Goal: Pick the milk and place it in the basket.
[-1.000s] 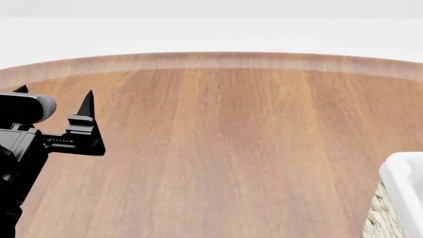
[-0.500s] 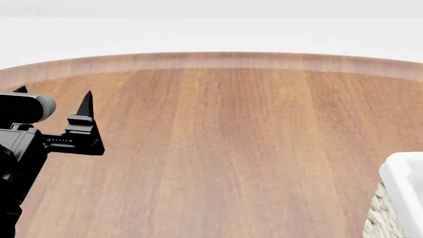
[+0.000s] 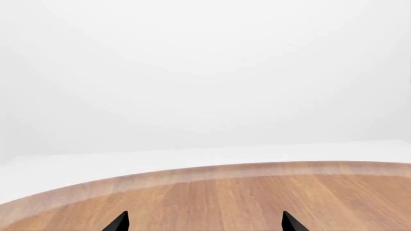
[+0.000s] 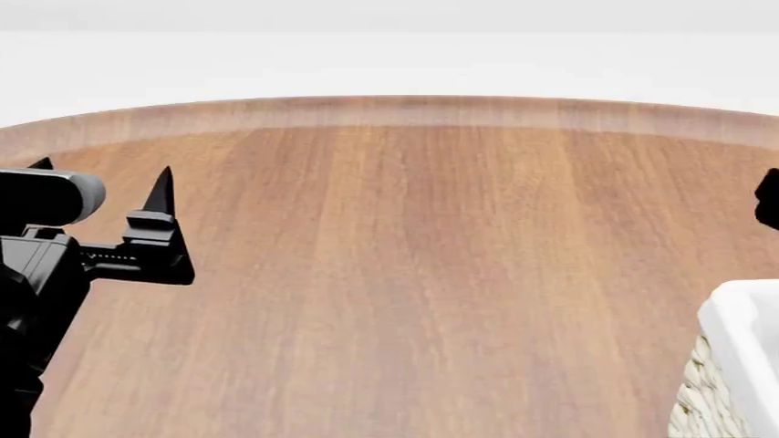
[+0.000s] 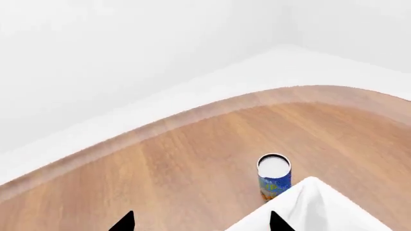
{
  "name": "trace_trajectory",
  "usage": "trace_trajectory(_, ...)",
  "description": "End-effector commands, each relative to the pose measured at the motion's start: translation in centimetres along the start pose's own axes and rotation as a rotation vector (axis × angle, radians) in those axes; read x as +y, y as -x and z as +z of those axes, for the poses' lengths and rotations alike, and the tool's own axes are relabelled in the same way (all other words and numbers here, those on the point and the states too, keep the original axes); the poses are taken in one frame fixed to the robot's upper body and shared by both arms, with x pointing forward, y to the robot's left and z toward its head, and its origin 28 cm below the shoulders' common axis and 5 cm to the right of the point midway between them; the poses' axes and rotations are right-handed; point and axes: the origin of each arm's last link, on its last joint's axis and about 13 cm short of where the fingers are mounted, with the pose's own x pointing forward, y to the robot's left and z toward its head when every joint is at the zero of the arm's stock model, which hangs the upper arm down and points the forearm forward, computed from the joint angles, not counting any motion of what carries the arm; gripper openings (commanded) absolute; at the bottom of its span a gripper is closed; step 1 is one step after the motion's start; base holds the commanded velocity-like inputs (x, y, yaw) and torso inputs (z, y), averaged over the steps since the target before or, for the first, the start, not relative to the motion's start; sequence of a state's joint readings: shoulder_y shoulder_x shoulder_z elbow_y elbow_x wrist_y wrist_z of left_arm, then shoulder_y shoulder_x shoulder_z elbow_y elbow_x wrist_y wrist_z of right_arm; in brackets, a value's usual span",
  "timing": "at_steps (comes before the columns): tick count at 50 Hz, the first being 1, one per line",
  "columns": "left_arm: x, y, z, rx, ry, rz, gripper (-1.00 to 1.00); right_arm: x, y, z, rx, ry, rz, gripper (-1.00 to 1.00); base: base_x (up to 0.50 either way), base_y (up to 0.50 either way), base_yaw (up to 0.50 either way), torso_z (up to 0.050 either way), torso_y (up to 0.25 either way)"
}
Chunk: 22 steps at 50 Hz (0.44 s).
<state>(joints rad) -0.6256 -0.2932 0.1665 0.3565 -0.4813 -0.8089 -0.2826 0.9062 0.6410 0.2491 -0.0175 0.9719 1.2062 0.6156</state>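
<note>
**Inspector:** Report the left gripper (image 4: 104, 187) first.

**Assistant:** Its two black pointed fingers (image 3: 119, 222) stand spread wide with nothing between them, hovering above the round wooden table (image 4: 402, 274) near that table's left side. Ahead of the tips lies bare wood, then the pale bevelled table edge, then white background.

**Inspector:** And the right gripper (image 5: 200, 224)?

**Assistant:** Likewise parted and empty; only the two tips show in its wrist view. In the head view just a dark sliver of that arm (image 4: 769, 196) appears at the frame's right border.

**Inspector:** What stands near it?

**Assistant:** Just below and ahead of its tips, a white cloth corner of the basket (image 5: 311, 209). Just beyond that corner, an upright cylindrical can (image 5: 274, 175) with a white top and blue label, standing on the table.

**Inspector:** The basket in the head view?

**Assistant:** One corner (image 4: 736, 365), cloth rim over wicker, directly below the right arm.

**Inspector:** The milk?

**Assistant:** It is that blue-and-white can, visible in the right wrist view.
</note>
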Motion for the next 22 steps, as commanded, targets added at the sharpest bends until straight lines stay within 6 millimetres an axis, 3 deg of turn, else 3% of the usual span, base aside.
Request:
trace_trajectory(1, -0.2, 0.0, -0.1, 0.003, 0.002, -0.006, 1.0, 6.1, 0.7, -0.4, -0.065, 0.193, 0.26, 1.0, 0.0, 0.0, 0.0, 0.0, 0.0)
trace_trajectory(10, -0.3, 0.0, -0.3, 0.006, 0.002, -0.008, 1.0, 8.5, 1.3, -3.2, -0.148, 0.272, 0.374, 1.0, 0.0, 0.0, 0.0, 0.0, 0.0)
trace_trajectory(22, -0.5, 0.0, -0.2, 0.006, 0.003, -0.011, 1.0, 9.5, 2.1, -4.8, -0.174, 0.316, 0.458, 1.0, 0.0, 0.0, 0.0, 0.0, 0.0)
